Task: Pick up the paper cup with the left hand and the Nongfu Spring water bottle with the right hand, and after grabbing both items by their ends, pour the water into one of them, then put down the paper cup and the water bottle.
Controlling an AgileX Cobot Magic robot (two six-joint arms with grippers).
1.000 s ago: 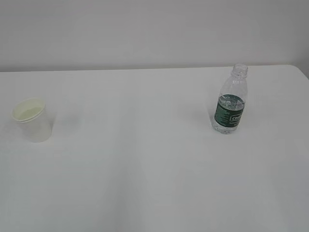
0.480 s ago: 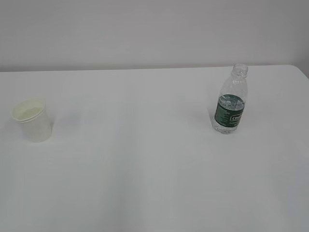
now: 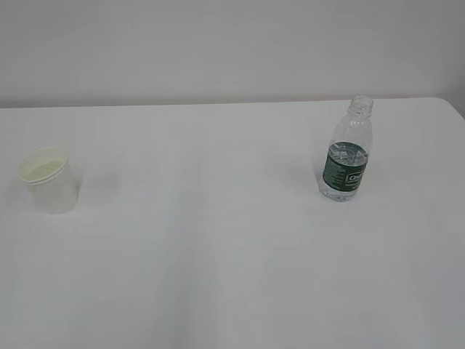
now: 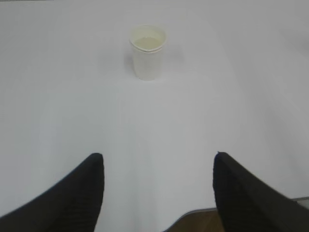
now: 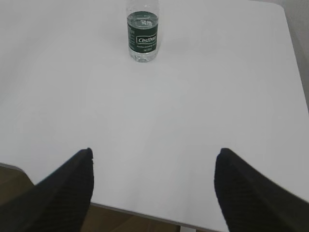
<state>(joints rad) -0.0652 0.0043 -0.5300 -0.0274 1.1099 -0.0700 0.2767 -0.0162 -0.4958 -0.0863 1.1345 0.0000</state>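
paper cup [image 3: 48, 180] upright near desk [image 3: 218, 254] left edge | C'estbon water bottle [image 3: 348, 150] upright toward far right corner, bare desk between | left hand [image 4: 157, 191], right hand [image 5: 152, 186] at near edge, claws wide, holding nothing

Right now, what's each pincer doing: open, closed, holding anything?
Left pincer: open, holding nothing; the paper cup stands ahead of it on the table.
Right pincer: open, holding nothing; the water bottle stands ahead, untouched.
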